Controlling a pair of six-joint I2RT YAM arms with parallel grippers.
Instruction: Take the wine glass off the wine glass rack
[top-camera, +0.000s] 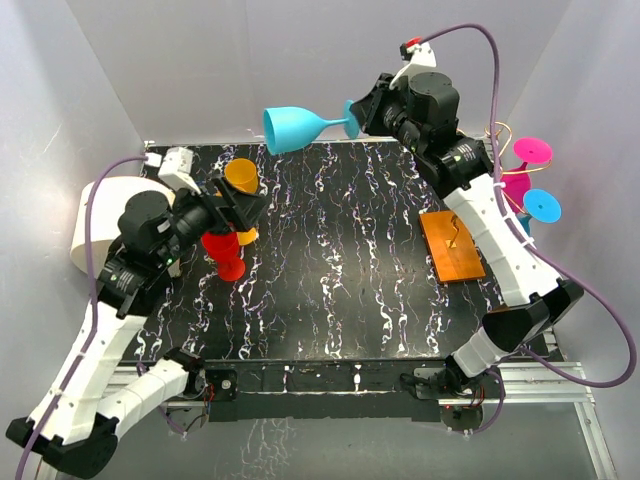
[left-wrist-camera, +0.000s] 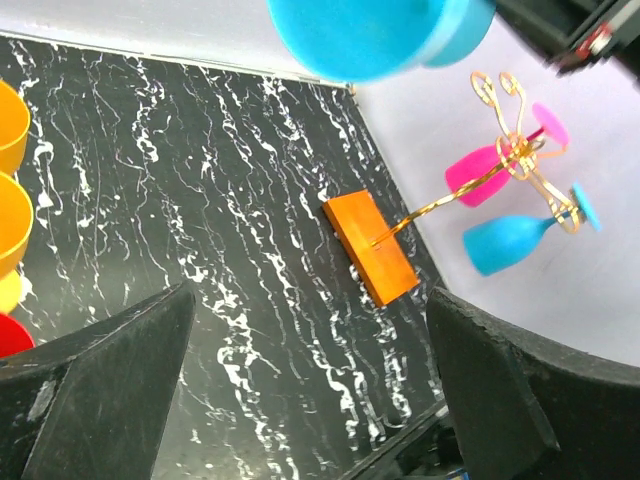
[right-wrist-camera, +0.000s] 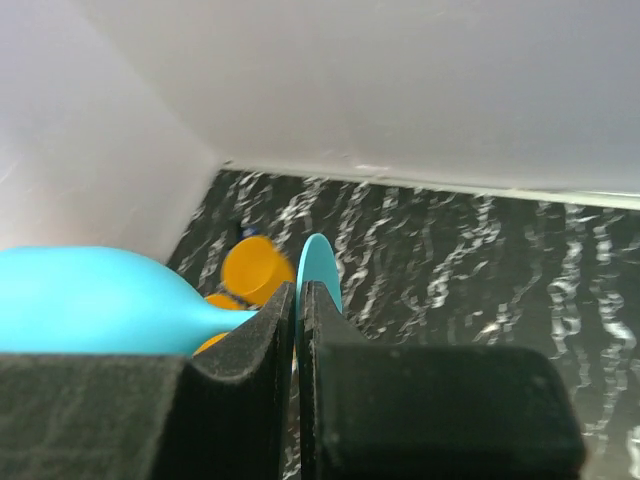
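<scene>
My right gripper (top-camera: 357, 117) is shut on the foot of a blue wine glass (top-camera: 298, 128) and holds it on its side, high over the table's back edge. In the right wrist view the fingers (right-wrist-camera: 265, 335) pinch the glass's round foot (right-wrist-camera: 323, 270), with the bowl (right-wrist-camera: 90, 300) to the left. The wine glass rack has an orange base (top-camera: 452, 247) at the right and gold hooks (left-wrist-camera: 520, 160). A pink glass (left-wrist-camera: 478, 173) and another blue glass (left-wrist-camera: 508, 241) hang on it. My left gripper (top-camera: 236, 206) stands open and holds nothing (left-wrist-camera: 310, 300).
Orange (top-camera: 241, 175), yellow (top-camera: 247, 236) and red (top-camera: 225, 252) glasses stand at the table's left, right beside my left gripper. A white roll (top-camera: 92, 215) lies off the left edge. Grey walls close in the back and sides.
</scene>
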